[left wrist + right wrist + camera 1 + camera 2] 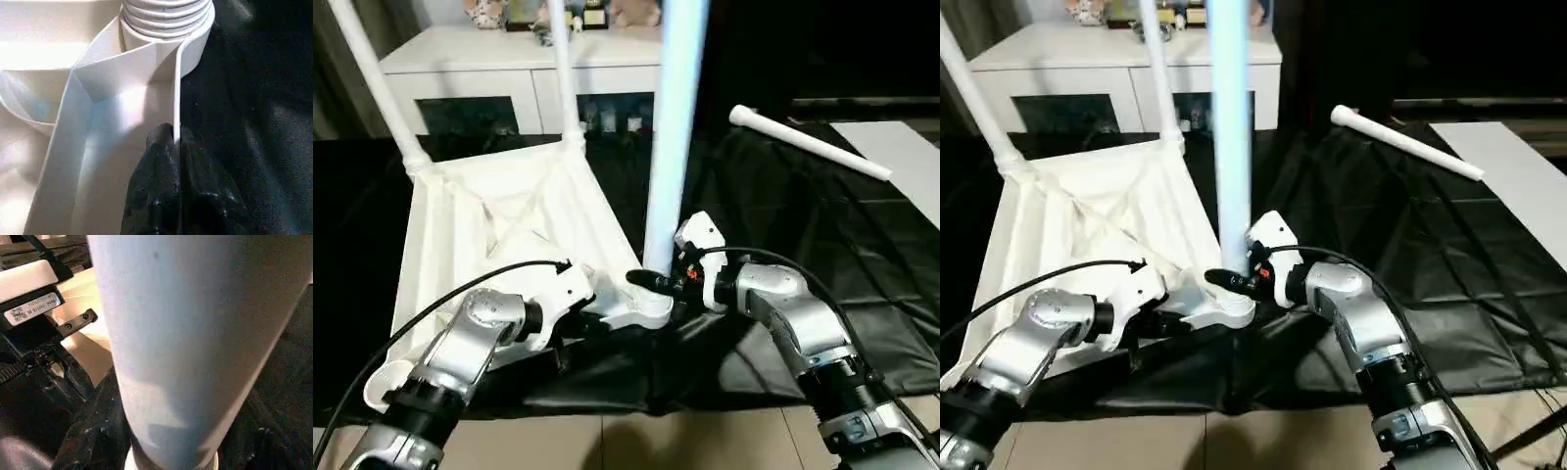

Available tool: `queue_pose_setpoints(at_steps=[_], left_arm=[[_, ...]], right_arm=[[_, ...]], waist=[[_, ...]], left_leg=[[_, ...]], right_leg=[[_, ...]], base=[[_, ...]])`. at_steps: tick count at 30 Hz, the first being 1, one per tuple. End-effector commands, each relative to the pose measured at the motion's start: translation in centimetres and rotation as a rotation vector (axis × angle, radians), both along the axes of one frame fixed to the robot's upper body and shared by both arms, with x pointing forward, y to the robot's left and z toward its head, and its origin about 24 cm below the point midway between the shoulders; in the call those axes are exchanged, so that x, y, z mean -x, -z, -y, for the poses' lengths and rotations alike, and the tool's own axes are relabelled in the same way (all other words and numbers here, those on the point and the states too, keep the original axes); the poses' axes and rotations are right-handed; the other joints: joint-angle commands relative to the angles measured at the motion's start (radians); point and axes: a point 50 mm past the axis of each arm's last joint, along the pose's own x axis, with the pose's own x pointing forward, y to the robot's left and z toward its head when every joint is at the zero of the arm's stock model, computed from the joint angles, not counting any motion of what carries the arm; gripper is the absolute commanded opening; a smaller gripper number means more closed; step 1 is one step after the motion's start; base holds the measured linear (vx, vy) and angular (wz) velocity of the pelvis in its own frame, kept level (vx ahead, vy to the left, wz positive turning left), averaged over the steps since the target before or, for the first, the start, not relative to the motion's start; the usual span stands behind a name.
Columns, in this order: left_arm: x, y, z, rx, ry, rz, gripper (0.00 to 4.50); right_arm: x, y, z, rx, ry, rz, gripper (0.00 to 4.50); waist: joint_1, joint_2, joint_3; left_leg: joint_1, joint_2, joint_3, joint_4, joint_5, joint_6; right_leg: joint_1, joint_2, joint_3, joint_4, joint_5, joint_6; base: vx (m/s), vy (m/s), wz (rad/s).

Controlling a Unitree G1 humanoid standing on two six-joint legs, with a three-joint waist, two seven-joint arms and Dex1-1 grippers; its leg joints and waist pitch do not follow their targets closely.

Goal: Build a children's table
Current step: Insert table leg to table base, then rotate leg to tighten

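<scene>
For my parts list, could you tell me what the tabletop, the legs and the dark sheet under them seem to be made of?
Tabletop: apparently moulded white plastic, with thin ribs crossing its underside. Upright leg: smooth white tube, likely plastic; the loose leg looks alike. Sheet: glossy black, creased, probably plastic film.

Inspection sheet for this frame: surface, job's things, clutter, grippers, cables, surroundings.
Surface: black sheet over a table.
Job's things: tabletop lies underside up; two far legs stand in their sockets; near leg stands in its corner socket; fourth leg lies loose on the sheet.
Clutter: nothing seen.
Grippers: left gripper is shut on the tabletop's rim; right gripper is closed around the near leg's base.
Cables: black cable loops over the left forearm; another runs along the right.
Surroundings: white cabinet behind, figurines on top.
</scene>
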Motion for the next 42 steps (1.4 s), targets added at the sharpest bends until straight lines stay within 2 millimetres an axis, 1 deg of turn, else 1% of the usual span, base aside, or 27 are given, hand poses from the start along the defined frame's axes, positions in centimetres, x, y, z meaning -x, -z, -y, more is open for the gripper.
queue_pose_setpoints(at_steps=[1,5,8,10,12,14,15,16,17,18,19,20,21,22,23,24,25,26,27,28,29,30,31,32,34,38,42], left_arm=[[-1.1,-1.7,0.1,0.046,-0.009,0.071,0.00],[-1.4,-1.8,-0.1,0.039,-0.018,0.071,0.00],[-1.7,-1.7,-0.2,0.034,-0.041,0.068,0.00],[-2.3,-1.4,0.0,0.028,-0.116,0.071,0.00],[-2.8,-1.1,0.4,0.022,-0.180,0.073,0.00],[-3.8,-0.6,1.8,0.018,-0.323,0.078,0.00],[-4.0,-0.5,2.1,0.019,-0.353,0.076,0.00],[-4.2,-0.4,2.5,0.019,-0.371,0.074,0.00],[-4.4,-0.3,3.3,0.019,-0.398,0.066,0.00],[-4.6,-0.1,4.3,0.016,-0.435,0.051,0.00],[-4.8,0.1,5.5,0.001,-0.462,0.044,0.00],[-4.9,0.1,6.3,-0.005,-0.475,0.043,0.00],[-5.0,0.0,7.2,0.000,-0.479,0.043,0.00],[-5.0,0.0,8.0,0.006,-0.482,0.040,0.00],[-5.0,-0.1,9.1,0.016,-0.471,0.034,0.00],[-5.0,-0.1,9.9,0.019,-0.462,0.029,0.00],[-5.0,-0.1,10.2,0.017,-0.458,0.028,0.00],[-4.9,-0.1,10.7,0.014,-0.454,0.028,0.00],[-4.9,-0.1,10.9,0.012,-0.452,0.029,0.00],[-4.8,-0.2,11.0,0.009,-0.453,0.029,0.00],[-4.9,-0.2,11.0,0.004,-0.461,0.026,0.00],[-4.9,-0.1,10.8,-0.002,-0.466,0.026,0.00],[-5.1,0.1,10.0,-0.025,-0.487,0.028,0.00],[-5.1,0.1,10.0,-0.025,-0.487,0.028,0.00],[-5.4,0.3,9.1,-0.044,-0.516,0.032,0.00],[-5.8,0.3,7.9,-0.063,-0.538,0.040,0.00],[-5.9,0.1,7.7,-0.062,-0.537,0.042,0.00]], right_arm=[[2.5,6.2,1.7,0.133,0.046,-0.276,1.86],[2.2,6.3,1.8,0.141,0.063,-0.266,1.86],[1.9,6.3,1.7,0.145,0.099,-0.251,1.86],[0.9,6.4,1.6,0.149,0.236,-0.229,1.86],[0.2,6.6,1.7,0.151,0.364,-0.226,1.86],[-0.6,7.3,1.9,0.177,0.592,-0.234,1.86],[-0.6,7.4,1.9,0.190,0.619,-0.232,1.86],[-0.6,7.6,1.8,0.198,0.635,-0.233,1.86],[-0.7,7.8,1.6,0.205,0.663,-0.241,1.86],[-0.8,8.1,1.4,0.213,0.700,-0.250,1.86],[-0.9,8.4,1.1,0.221,0.743,-0.269,1.86],[-0.9,8.6,1.0,0.224,0.777,-0.285,1.86],[-1.0,8.7,0.9,0.238,0.792,-0.289,1.86],[-1.1,8.8,0.7,0.251,0.807,-0.292,1.86],[-1.1,9.0,0.4,0.257,0.820,-0.306,1.86],[-1.1,9.1,0.1,0.262,0.829,-0.318,1.86],[-1.2,9.1,-0.1,0.264,0.833,-0.322,1.86],[-1.3,9.1,-0.2,0.274,0.841,-0.328,1.86],[-1.3,9.1,-0.3,0.277,0.848,-0.332,1.86],[-1.4,9.1,-0.4,0.279,0.856,-0.336,1.86],[-1.5,9.1,-0.4,0.286,0.869,-0.331,1.86],[-1.6,9.0,-0.4,0.289,0.871,-0.325,1.86],[-1.8,8.8,-0.5,0.288,0.877,-0.314,1.86],[-1.8,8.8,-0.5,0.288,0.877,-0.314,1.86],[-2.0,8.7,-0.7,0.283,0.881,-0.308,1.86],[-2.2,8.4,-0.9,0.276,0.877,-0.306,1.86],[-2.4,8.3,-1.0,0.264,0.878,-0.307,1.86]], waist=[[-0.004,0.006,-0.021],[-0.004,-0.003,-0.021],[-0.006,-0.002,-0.017],[-0.010,-0.009,-0.016],[-0.019,-0.004,-0.011],[-0.039,-0.020,-0.010],[-0.041,-0.011,-0.011],[-0.043,-0.014,-0.011],[-0.044,-0.008,-0.012],[-0.046,-0.023,-0.009],[-0.046,-0.016,-0.005],[-0.055,-0.010,0.001],[-0.060,0.000,0.009],[-0.047,0.016,0.017],[0.019,0.012,0.005],[0.042,-0.001,-0.007],[0.009,-0.104,-0.021],[0.018,-0.090,0.001],[0.018,-0.078,-0.012],[0.034,-0.074,-0.030],[0.016,-0.057,-0.037],[0.017,-0.043,-0.036],[0.003,-0.042,-0.025],[-0.006,-0.040,-0.020],[-0.009,-0.047,-0.023],[-0.005,-0.051,-0.023],[-0.003,-0.051,-0.022]], left_leg=[[0.013,0.021,-0.024,-0.086,-0.515,-0.031],[0.011,0.022,-0.022,-0.087,-0.508,-0.026],[0.013,0.020,-0.025,-0.086,-0.528,-0.026],[0.017,0.016,-0.027,-0.084,-0.545,-0.031],[0.017,0.012,-0.034,-0.085,-0.572,-0.045],[0.017,0.011,-0.046,-0.090,-0.612,-0.042],[0.016,0.010,-0.049,-0.091,-0.616,-0.041],[0.021,0.010,-0.053,-0.096,-0.640,-0.034],[0.015,0.008,-0.054,-0.100,-0.636,-0.026],[0.017,0.008,-0.053,-0.102,-0.641,-0.021],[0.034,0.003,-0.053,-0.097,-0.669,-0.019],[0.055,0.001,-0.054,-0.092,-0.732,-0.013],[0.057,0.008,-0.060,-0.106,-0.790,-0.017],[-0.018,0.048,-0.059,-0.197,-0.934,-0.033],[-0.090,0.054,0.008,-0.254,-1.008,-0.018],[-0.061,0.046,0.028,-0.249,-0.938,0.008],[0.103,-0.001,0.024,-0.041,-0.609,-0.018],[0.049,-0.028,-0.032,0.065,-0.236,0.050],[-0.038,-0.013,-0.074,0.049,-0.145,0.056],[-0.069,-0.001,-0.076,-0.016,-0.073,0.030],[0.006,0.021,-0.065,-0.062,-0.104,-0.011],[0.015,0.019,-0.060,-0.070,-0.193,-0.018],[0.010,0.012,-0.050,-0.080,-0.363,-0.028],[0.009,0.010,-0.052,-0.089,-0.471,-0.041],[0.012,0.009,-0.057,-0.095,-0.540,-0.047],[0.006,0.010,-0.046,-0.101,-0.460,-0.021],[0.006,0.012,-0.043,-0.103,-0.448,-0.016]], right_leg=[[0.002,-0.058,0.039,-0.112,-0.497,-0.124],[-0.001,-0.058,0.040,-0.112,-0.498,-0.123],[-0.007,-0.061,0.039,-0.119,-0.563,-0.105],[-0.013,-0.062,0.035,-0.125,-0.625,-0.081],[-0.017,-0.061,0.024,-0.130,-0.672,-0.064],[-0.009,-0.060,0.007,-0.143,-0.686,-0.039],[-0.004,-0.062,0.003,-0.141,-0.674,-0.040],[0.000,-0.060,-0.006,-0.151,-0.657,-0.033],[0.005,-0.062,-0.005,-0.150,-0.636,-0.034],[0.001,-0.061,-0.007,-0.158,-0.646,-0.032],[-0.010,-0.058,-0.018,-0.171,-0.664,-0.027],[-0.015,-0.051,-0.053,-0.193,-0.685,-0.005],[-0.008,-0.042,-0.072,-0.194,-0.666,0.002],[0.072,-0.018,-0.077,-0.067,-0.484,-0.032],[0.115,-0.003,-0.058,0.085,-0.186,-0.055],[0.094,-0.003,-0.025,0.101,-0.218,-0.047],[-0.062,-0.077,0.042,-0.101,-0.773,0.011],[-0.047,-0.183,0.099,-0.204,-1.079,-0.045],[0.050,-0.206,0.114,-0.149,-0.966,-0.070],[0.093,-0.159,0.072,-0.110,-0.739,-0.071],[0.018,-0.043,0.029,-0.050,-0.158,-0.120],[0.020,-0.046,0.033,-0.051,-0.129,-0.151],[0.019,-0.051,0.045,-0.067,-0.194,-0.181],[0.018,-0.053,0.047,-0.080,-0.304,-0.171],[0.016,-0.059,0.047,-0.098,-0.417,-0.124],[0.017,-0.064,0.052,-0.109,-0.382,-0.105],[0.016,-0.067,0.055,-0.113,-0.421,-0.102]], base=[[0.000,0.000,0.00],[0.000,0.000,0.00],[0.000,0.000,0.00],[0.000,0.000,0.00],[0.000,0.000,0.00],[-0.026,0.012,-0.05],[0.000,0.000,0.00],[-0.044,0.056,-0.16],[-0.025,0.055,-0.11],[-0.025,0.055,-0.11],[-0.039,0.051,-0.03],[0.000,0.000,0.00],[0.000,0.000,0.00],[-0.061,0.050,-0.02],[-0.074,0.002,0.20],[-0.074,0.002,0.20],[0.052,-0.108,0.23],[0.155,-0.036,-0.35],[0.155,-0.036,-0.35],[0.101,0.095,-0.39],[0.000,0.000,0.00],[0.000,0.000,0.00],[0.000,0.000,0.00],[0.000,0.000,0.00],[0.000,0.000,0.00],[0.000,0.000,0.00],[0.000,0.000,0.00]])
